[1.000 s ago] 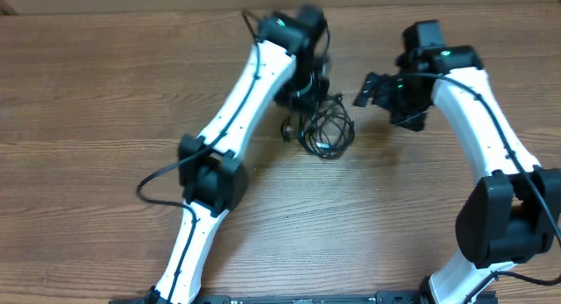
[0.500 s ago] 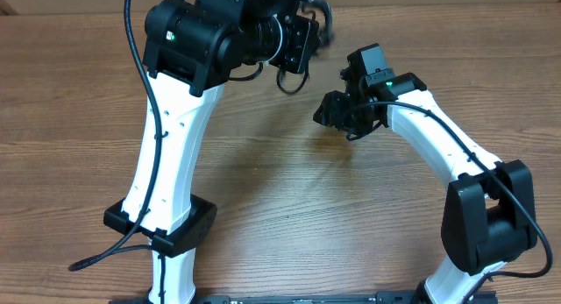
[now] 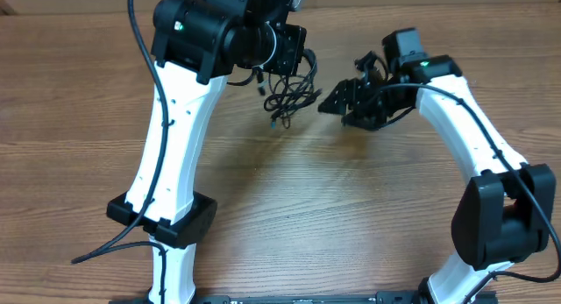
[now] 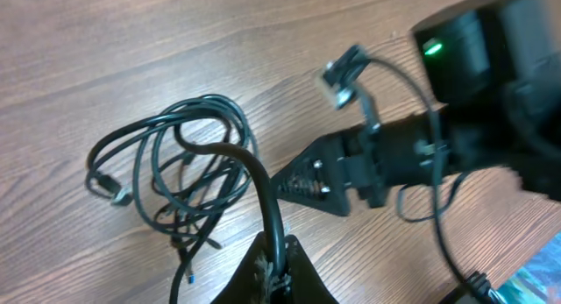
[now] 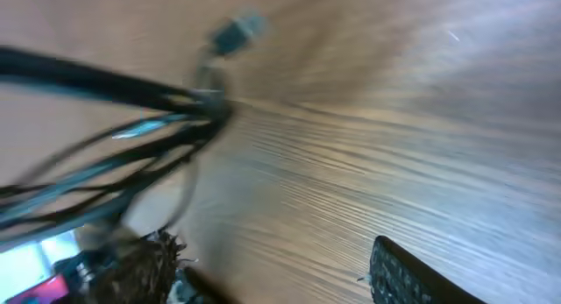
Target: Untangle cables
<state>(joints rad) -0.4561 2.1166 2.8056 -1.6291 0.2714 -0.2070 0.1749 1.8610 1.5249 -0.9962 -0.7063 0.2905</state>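
Note:
A tangled bundle of thin black cables (image 3: 290,92) hangs from my left gripper (image 3: 282,57), lifted off the wooden table. In the left wrist view my left gripper (image 4: 277,267) is shut on one thick black strand, and the loops (image 4: 175,168) dangle below it with small plug ends showing. My right gripper (image 3: 337,100) is open, its jaws just right of the bundle and pointing at it; it also shows in the left wrist view (image 4: 308,178). In the blurred right wrist view the open jaws (image 5: 272,278) hold nothing and the cables (image 5: 123,120) pass at the upper left.
The wooden table (image 3: 289,208) lies under both arms. The raised left arm (image 3: 180,120) stands over the left half, and its own black supply cable (image 3: 105,249) trails off to the left.
My left arm has lifted the cable bundle off the table and raised it. My right gripper swung left toward the bundle, then drew back a little to the right.

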